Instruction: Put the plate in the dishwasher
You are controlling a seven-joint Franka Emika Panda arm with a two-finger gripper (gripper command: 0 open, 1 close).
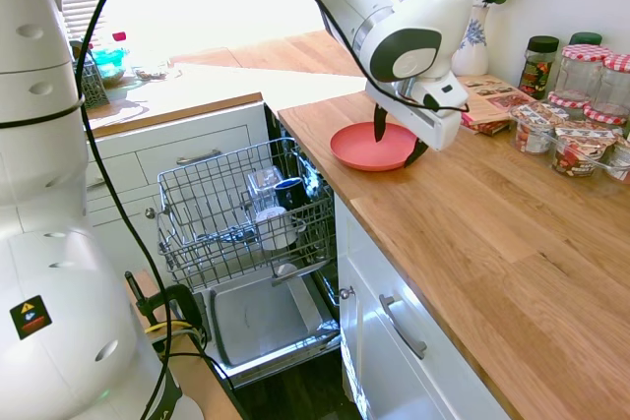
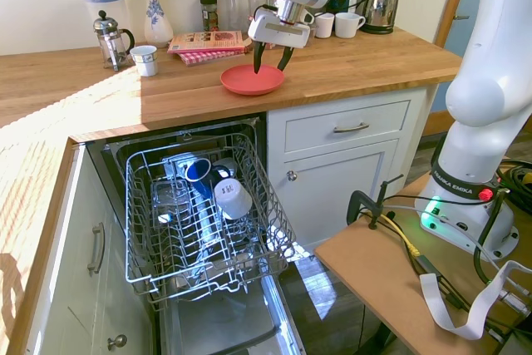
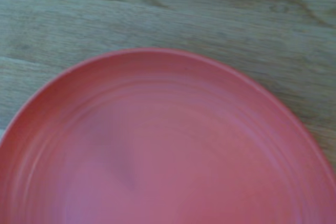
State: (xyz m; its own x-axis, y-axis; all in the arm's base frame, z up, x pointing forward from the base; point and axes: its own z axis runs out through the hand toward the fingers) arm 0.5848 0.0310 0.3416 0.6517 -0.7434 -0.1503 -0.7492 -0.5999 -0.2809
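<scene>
The coral-red plate [image 1: 352,150] [image 2: 243,81] lies flat on the wooden counter, just above the open dishwasher [image 1: 258,322]. It fills most of the wrist view [image 3: 168,150]. My gripper [image 1: 398,145] [image 2: 270,66] is open and points down over the plate's right side. One finger hangs over the inside of the plate and the other stands at the outer side of its rim. I cannot tell whether either finger touches it. The dishwasher's grey wire rack [image 1: 197,209] [image 2: 150,230] is pulled out over the dropped door.
A blue mug [image 2: 198,170], a white cup [image 2: 233,198] and a glass sit in the rack. Jars [image 1: 581,95], a vase [image 1: 472,31] and magazines [image 1: 492,100] stand along the wall. A French press [image 2: 112,39], a small cup [image 2: 145,60] and a kettle [image 2: 378,2] are on the counter.
</scene>
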